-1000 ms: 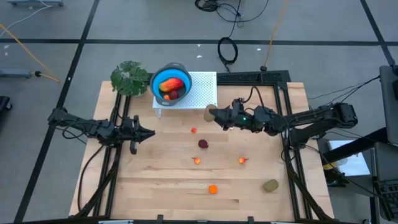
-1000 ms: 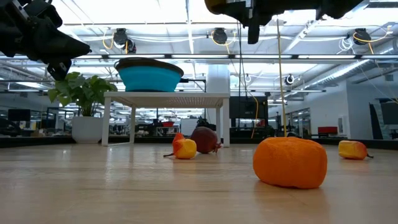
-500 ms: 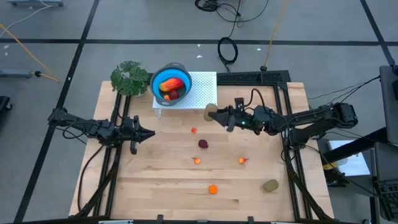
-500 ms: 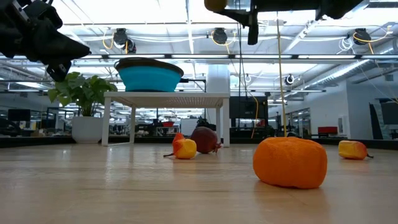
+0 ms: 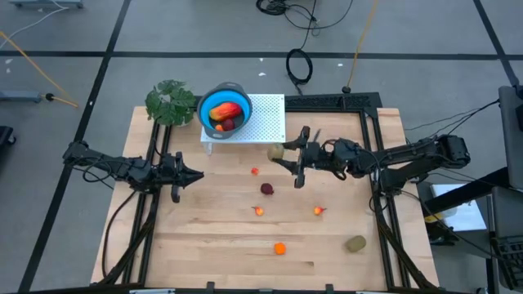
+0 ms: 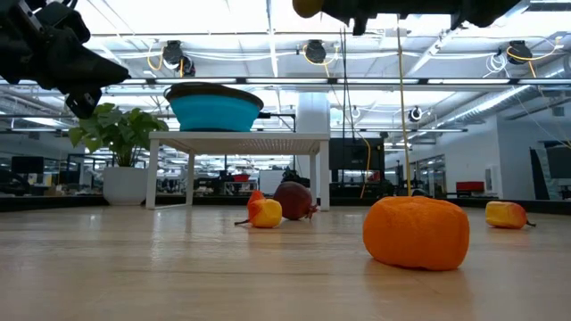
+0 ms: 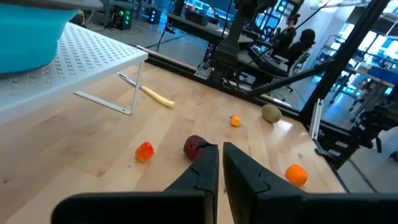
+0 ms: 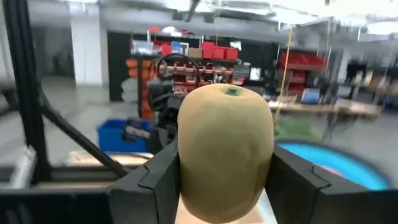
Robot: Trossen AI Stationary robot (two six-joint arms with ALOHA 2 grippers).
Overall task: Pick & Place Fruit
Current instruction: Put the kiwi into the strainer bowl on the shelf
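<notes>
My right gripper (image 5: 279, 153) is shut on an olive-brown oval fruit (image 8: 226, 152) and holds it in the air just off the right near corner of the white perforated stand (image 5: 263, 118). A blue bowl (image 5: 214, 102) stands on that stand with a red-orange piece (image 5: 228, 110) and a dark red piece in it. On the table lie a dark red ball (image 5: 266, 189), three tiny orange-red bits, an orange ball (image 5: 280, 248) and a second olive oval (image 5: 355, 243). My left gripper (image 5: 198, 174) waits shut at the table's left, above the wood. My right gripper pinches the olive oval by its two opposite sides (image 8: 186, 168) between the two fingers (image 8: 155, 183). The fingers come in about level from the table's right. The oval is lifted clear of the table, and its end with a small green dot (image 8: 232, 91) points away from the wrist.
A green leafy plant (image 5: 172, 102) stands left of the bowl. A slim pale-handled knife (image 7: 152, 94) lies to the right of the stand. Black frame rails (image 5: 331, 102) run along the far right. Bare wood lies in the table's near left part.
My right gripper has rolled about its wrist while keeping the olive oval in its hold, so its fingers now spread toward the far and near edges in the high view. Its fingers are now out of the low view's top. The oval stays near the stand's corner.
</notes>
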